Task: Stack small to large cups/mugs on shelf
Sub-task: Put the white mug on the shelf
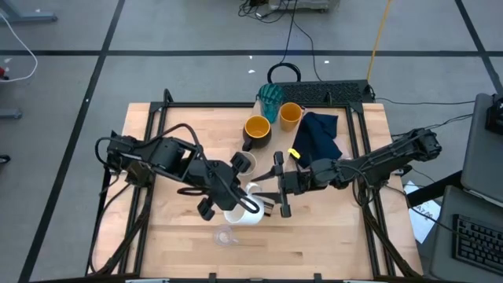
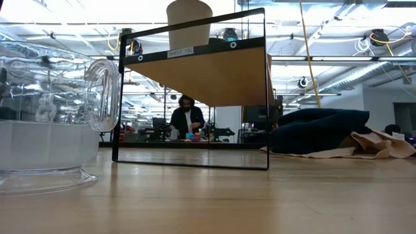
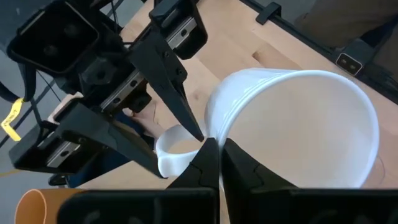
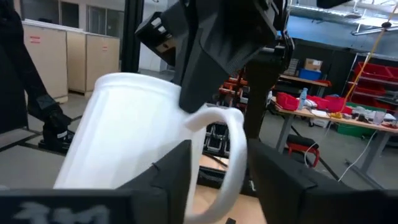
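wood table (image 1: 330,228), mid-front: the white mug (image 1: 245,212) hangs tilted, left gripper (image 1: 250,203) pinched on its rim. right gripper (image 1: 271,200) straddles the handle, fingers half spread. judgement: right should clamp fully before left lets go. 5 other cups wait.

A robotics laboratory in an open industrial hall. The wooden table (image 1: 196,236) stands on a grey floor marked with dark tape lines (image 1: 94,79), with loose cables (image 1: 302,35) trailing past its far edge. Beyond it: exposed ceiling ducts (image 2: 364,71), strip lighting, workbenches with red storage bins (image 4: 298,99), beige cabinets (image 4: 68,56), and a person (image 2: 187,117) at a cluttered bench.
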